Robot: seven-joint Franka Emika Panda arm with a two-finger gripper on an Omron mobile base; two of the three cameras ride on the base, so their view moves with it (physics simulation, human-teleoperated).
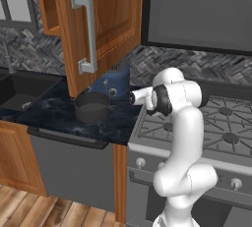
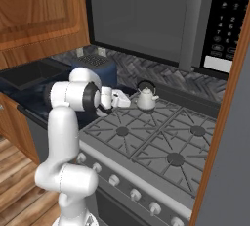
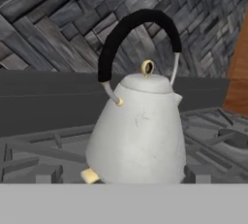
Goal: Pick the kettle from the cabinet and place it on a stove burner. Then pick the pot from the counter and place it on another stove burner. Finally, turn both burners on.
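At the front of the grey steel range [image 2: 146, 171], a row of round knobs [image 2: 135, 194] lines the panel below the black grates [image 2: 161, 142]. Above them the white arm [image 2: 68, 122] bends across the left side of the cooktop, its hand levelled toward the back. The jaws stand wide apart and hold nothing; the gripper [image 2: 128, 99] sits just beside the kettle [image 2: 146, 98], short of touching it as far as the right base view tells. The kettle stands upright on the rear left burner grate, its black handle arched over the knobbed lid, and the hand view shows it close and centred [image 3: 138, 131]. To the left, on the dark marbled counter [image 1: 54, 115], the pot [image 1: 92, 106] rests in front of the blue toaster [image 1: 114, 82]. Above the counter, the wall cabinet door [image 1: 98, 24] hangs open.
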